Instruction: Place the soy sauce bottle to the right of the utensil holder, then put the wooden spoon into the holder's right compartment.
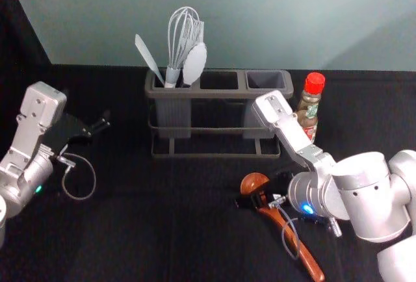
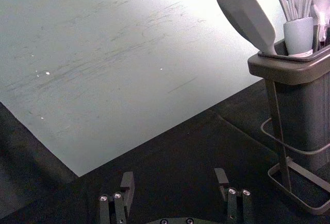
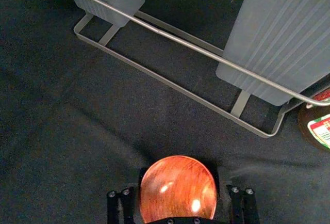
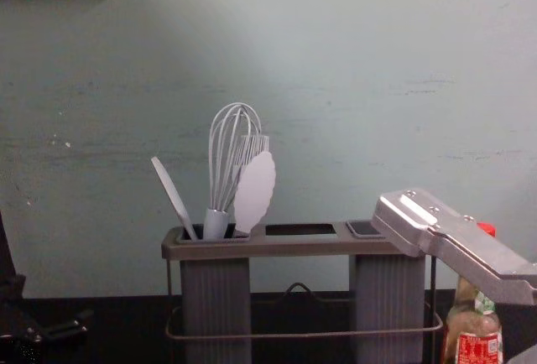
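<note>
The right gripper (image 1: 260,200), low in front of the holder's right half, stands open around the upper part of the wooden spoon (image 1: 290,245), which lies with its handle toward the front right. In the right wrist view the spoon's bowl (image 3: 178,189) shows between the fingers of the right gripper (image 3: 178,195). The utensil holder (image 1: 214,130) has utensils in its left compartment; its right compartment (image 1: 265,79) looks empty. Upright just right of the holder is the soy sauce bottle (image 1: 308,105), partly hidden by the right arm. The left gripper (image 1: 84,142) is parked at the left, open in its wrist view (image 2: 174,182).
A whisk (image 4: 236,154), a white spatula (image 4: 174,199) and other utensils rise from the holder's left side. A pale wall (image 4: 336,70) stands behind the dark table (image 1: 162,223). The right forearm passes close in front of the bottle.
</note>
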